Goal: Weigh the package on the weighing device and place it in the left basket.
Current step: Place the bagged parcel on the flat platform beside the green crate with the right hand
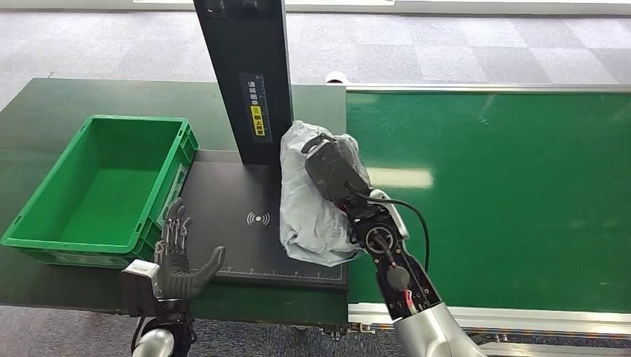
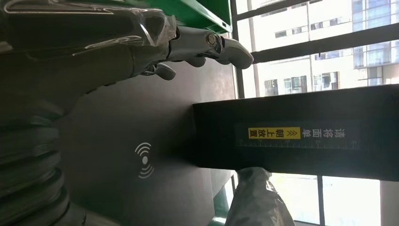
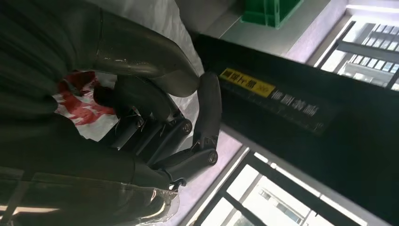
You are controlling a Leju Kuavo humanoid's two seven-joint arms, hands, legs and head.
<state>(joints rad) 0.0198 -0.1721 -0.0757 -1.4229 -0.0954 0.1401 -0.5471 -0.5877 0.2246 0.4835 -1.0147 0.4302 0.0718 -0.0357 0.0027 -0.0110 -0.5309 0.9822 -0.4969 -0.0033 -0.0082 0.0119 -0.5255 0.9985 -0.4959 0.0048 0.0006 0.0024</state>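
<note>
A crumpled grey plastic package (image 1: pixel 312 212) is held in the air above the right part of the black weighing plate (image 1: pixel 245 238), beside the black upright post (image 1: pixel 249 74). My right hand (image 1: pixel 335 169) grips the package from its right side; in the right wrist view its fingers (image 3: pixel 188 136) curl around the white and red wrapping (image 3: pixel 80 106). My left hand (image 1: pixel 177 256) hovers open at the plate's front left corner, fingers apart and pointing up. The package's edge (image 2: pixel 256 200) shows in the left wrist view under the post (image 2: pixel 296 134). The green basket (image 1: pixel 45 234) stands left of the plate.
A green conveyor belt (image 1: pixel 506 193) with a metal frame runs to the right of the plate. The dark green table (image 1: pixel 45 104) carries the basket and the scale. Grey carpet floor lies beyond.
</note>
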